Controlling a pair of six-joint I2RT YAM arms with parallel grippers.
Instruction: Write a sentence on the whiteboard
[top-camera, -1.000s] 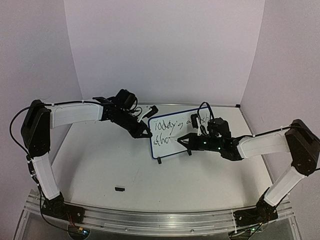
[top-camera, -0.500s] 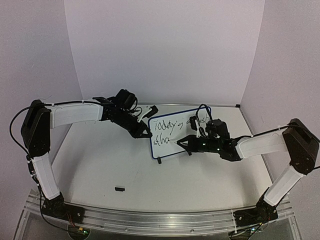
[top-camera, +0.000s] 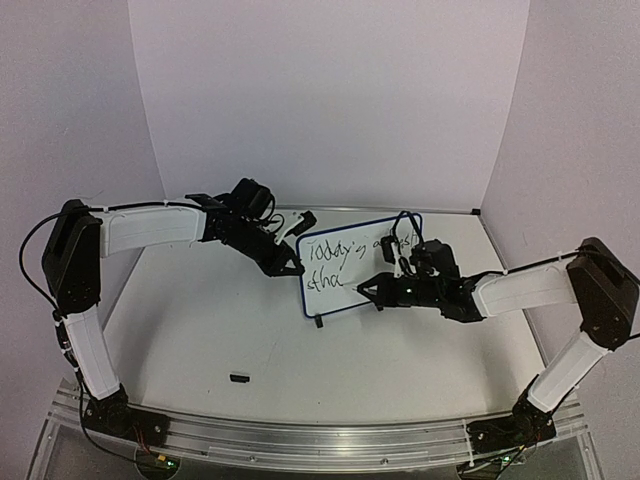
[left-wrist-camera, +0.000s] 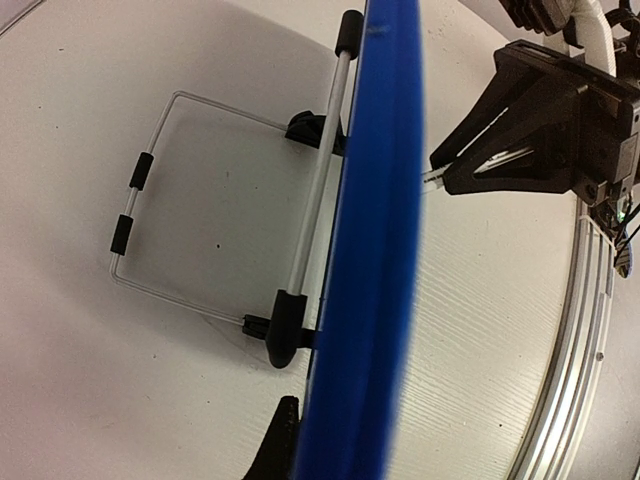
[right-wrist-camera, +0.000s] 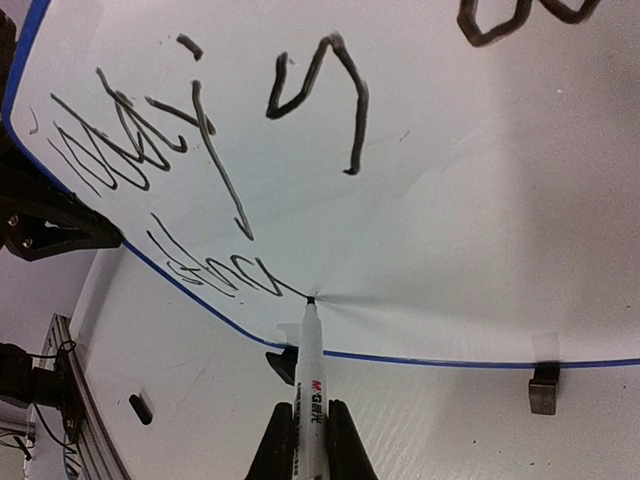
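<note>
The whiteboard (top-camera: 330, 298) stood upright toward the back of the table (top-camera: 200, 330), with a wire stand (left-wrist-camera: 141, 171) flat behind it. The left gripper (top-camera: 288, 266) clamped its left edge. The right arm (top-camera: 520, 285) crossed its right half, hiding part of the sentence (top-camera: 330, 252). The right gripper (right-wrist-camera: 305, 430) pinched a marker (right-wrist-camera: 310, 360), its tip touching the second line. A small black piece (top-camera: 238, 378) lay well apart near the front.

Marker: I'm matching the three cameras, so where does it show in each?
Top external: marker in the right gripper, tip low on the whiteboard.
Left wrist: marker upper right, pale tip poking from the right gripper toward the whiteboard.
Right wrist: marker bottom centre, tip touching the whiteboard.
Shared landmark: the whiteboard's blue rim.
</note>
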